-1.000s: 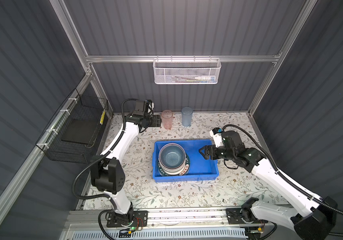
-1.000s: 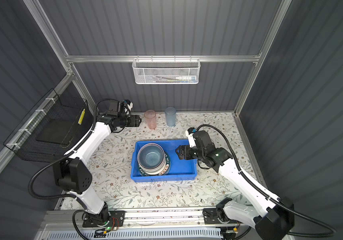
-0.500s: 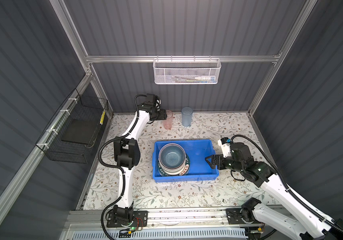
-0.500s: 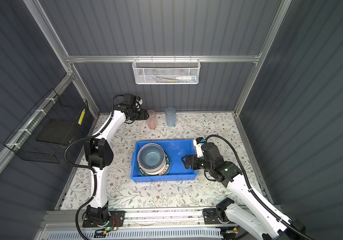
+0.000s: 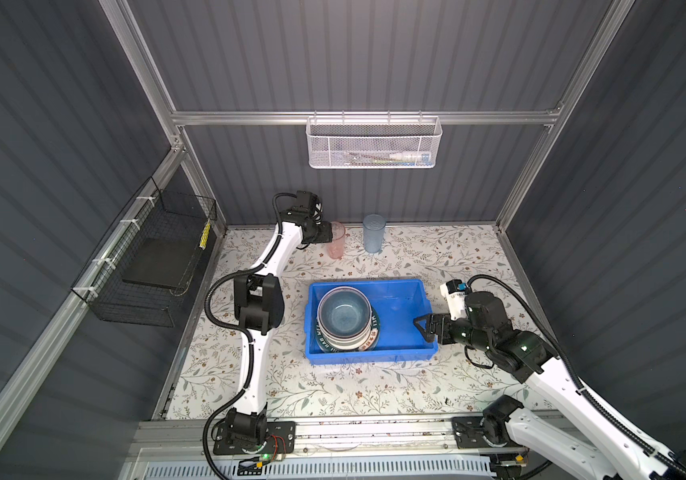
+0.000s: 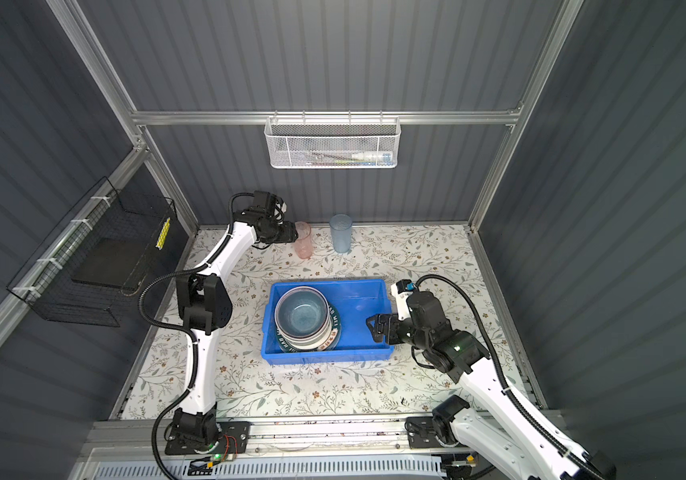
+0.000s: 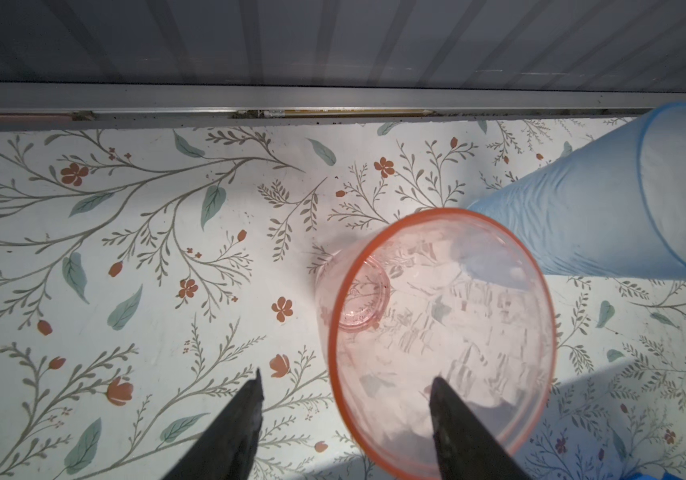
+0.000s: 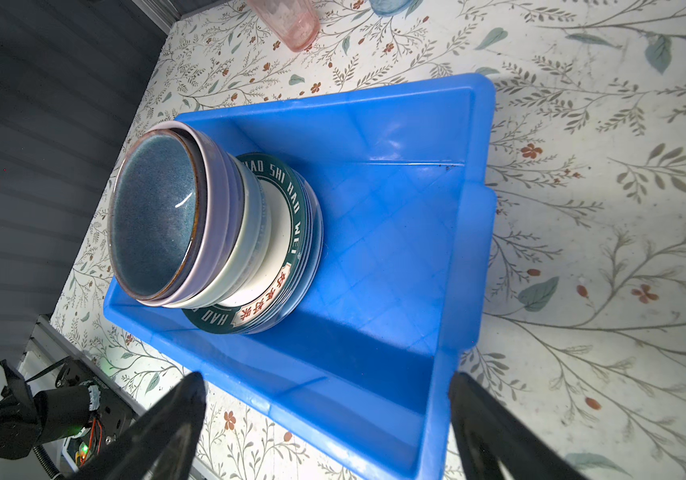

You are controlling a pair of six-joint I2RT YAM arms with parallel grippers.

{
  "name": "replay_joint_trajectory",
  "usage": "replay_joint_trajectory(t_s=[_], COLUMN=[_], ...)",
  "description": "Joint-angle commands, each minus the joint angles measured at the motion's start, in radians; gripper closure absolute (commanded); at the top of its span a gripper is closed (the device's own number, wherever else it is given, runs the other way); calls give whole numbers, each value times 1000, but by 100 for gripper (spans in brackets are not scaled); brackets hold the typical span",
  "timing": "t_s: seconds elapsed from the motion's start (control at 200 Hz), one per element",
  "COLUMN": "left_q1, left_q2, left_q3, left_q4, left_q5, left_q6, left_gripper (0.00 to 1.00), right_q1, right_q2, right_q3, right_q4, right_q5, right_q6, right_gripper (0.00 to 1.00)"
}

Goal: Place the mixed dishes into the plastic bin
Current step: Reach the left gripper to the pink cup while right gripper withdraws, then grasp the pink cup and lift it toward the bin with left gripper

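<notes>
left wrist view is showing the left tool (image 7: pixel 347 377) standing partly apart with nothing gripped yet: one finger is sitting outside the pink tumbler (image 7: pixel 457 311) and the other is showing through its wall, seemingly inside the mouth, so the near wall is lying between them with a gap on each side. the tumbler is standing upright on the bench (image 7: pixel 125 249) near the back wall, outside the plastic bin. my worry is that a pinch on one thin, slick wall is going to let the cup pivot or slip while lifting, and an off-centre squeeze is likely to shove it over. the blue tumbler (image 7: pixel 582 216) is standing near on its right, so a tipping pink one is risking knocking it down. in front of the tumblers, in both top views, the plastic bin (image 5: pixel 401 316) is holding plates with nested bowls on them, the dark-blue bowl (image 5: pixel 344 309) uppermost, all crowded into its left half; a tumbler coming in low is risking clipping that tall stack. the right tool (image 5: pixel 424 329) is hanging wide and empty over the bin's right end, near its front corner, so it is risking blocking the free floor or nudging the bin.
</notes>
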Motion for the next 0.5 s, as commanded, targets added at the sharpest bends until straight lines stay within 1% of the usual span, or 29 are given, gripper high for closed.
replay_joint_trajectory(t_s=[0.0, 0.12, 0.29, 0.455, 0.495], left_q1=[6, 6, 6, 6, 6], left_q2=[17, 10, -20, -29, -34], left_q3=[-2, -23, -79, -113, -121], left_q4=[-6, -5, 3, -4, -5], left_q5=[-14, -13, -12, -22, -24], left_q6=[4, 3, 10, 25, 25], left_gripper=[37, 43, 59, 79, 82], right_q1=[-5, -5, -6, -6, -5], right_q2=[-6, -2, 15, 32, 35], right_q3=[-15, -32, -35, -39, -39], right_q4=[-9, 9, 26, 55, 56], right_q5=[14, 8, -1, -19, -19], right_q6=[11, 24, 33, 36, 38], right_gripper=[8, 8, 8, 8, 8])
